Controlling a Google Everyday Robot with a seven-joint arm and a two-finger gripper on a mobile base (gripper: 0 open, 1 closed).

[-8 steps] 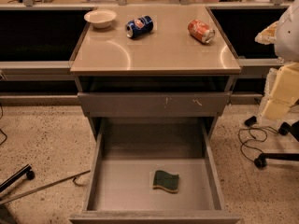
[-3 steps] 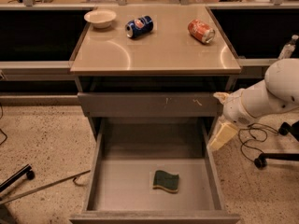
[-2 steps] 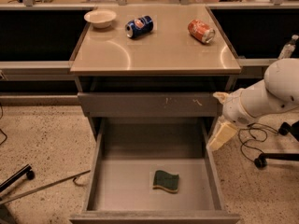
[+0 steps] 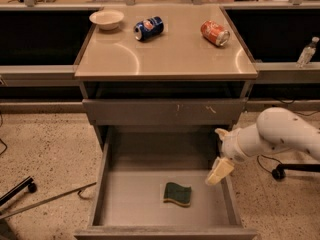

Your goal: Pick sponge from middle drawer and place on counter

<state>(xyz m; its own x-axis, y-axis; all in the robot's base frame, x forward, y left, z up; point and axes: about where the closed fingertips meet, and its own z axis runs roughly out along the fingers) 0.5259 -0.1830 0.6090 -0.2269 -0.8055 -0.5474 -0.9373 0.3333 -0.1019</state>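
Green-and-yellow sponge (image 4: 177, 194) lies flat on middle drawer (image 4: 125, 200) floor.
Gripper (image 4: 220, 170) hangs at the drawer's right wall; sponge lower-left of it, apart; grip is open.

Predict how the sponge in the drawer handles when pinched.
Sponge probably compresses and weighs little; wavy edges suggest foam. Lying flat on the middle drawer floor, unlikely to roll. Tool hovers beside it, near the right wall.

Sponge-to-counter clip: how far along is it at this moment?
Done: the middle drawer stands open. In hand: the gripper hangs by the drawer's right wall, apart from the sponge lying on its floor. Left: grasp, lift, place on the counter.
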